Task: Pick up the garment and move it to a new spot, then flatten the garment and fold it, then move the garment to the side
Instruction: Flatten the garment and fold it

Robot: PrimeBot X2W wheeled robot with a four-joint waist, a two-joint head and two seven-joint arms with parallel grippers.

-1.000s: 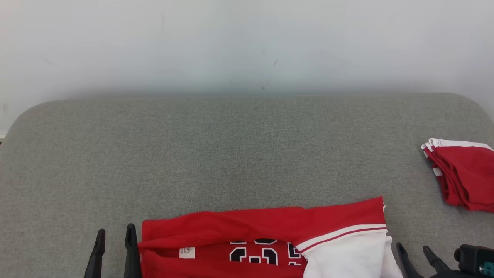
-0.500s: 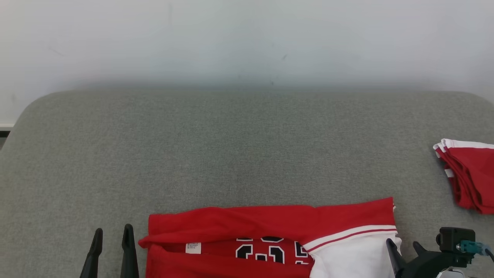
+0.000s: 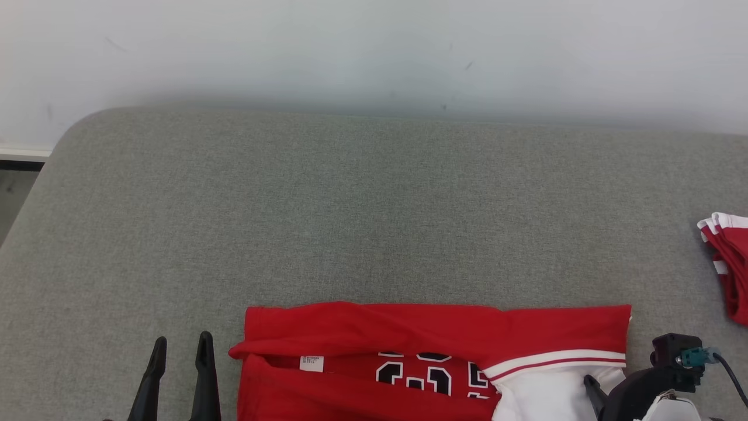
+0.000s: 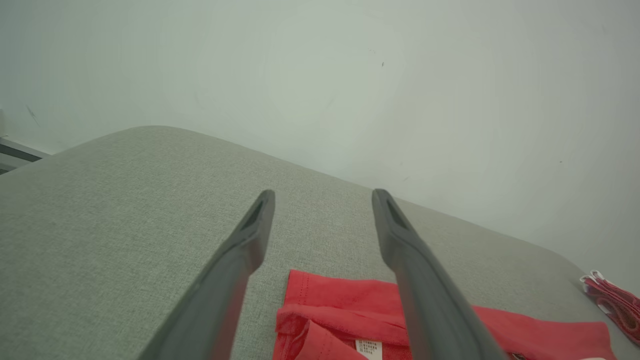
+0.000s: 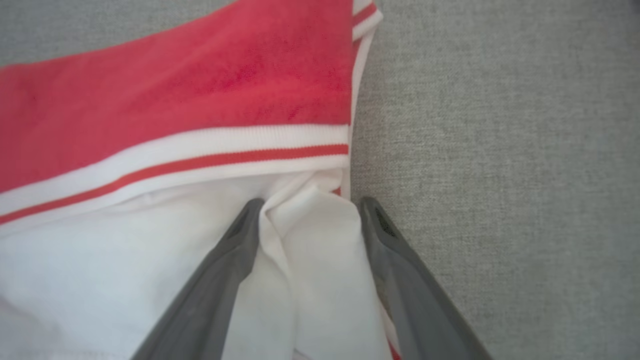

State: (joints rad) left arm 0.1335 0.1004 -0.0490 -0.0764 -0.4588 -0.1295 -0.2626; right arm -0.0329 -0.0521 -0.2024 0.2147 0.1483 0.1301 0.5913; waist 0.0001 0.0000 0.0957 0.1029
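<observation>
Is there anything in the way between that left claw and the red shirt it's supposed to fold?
Nothing visible. Only bare grey padding lies between the open left gripper and the near edge of the garment.

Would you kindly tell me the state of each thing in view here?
jersey: partly folded, lying flat
second garment: folded, lying apart at right
left tool: open, empty, beside jersey
right tool: open, astride jersey's white fold

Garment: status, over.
Left pincer open, beside the garment on its left. Right pincer open, straddling its white fold. Other red folded pile far right, apart; nothing in the way.
</observation>
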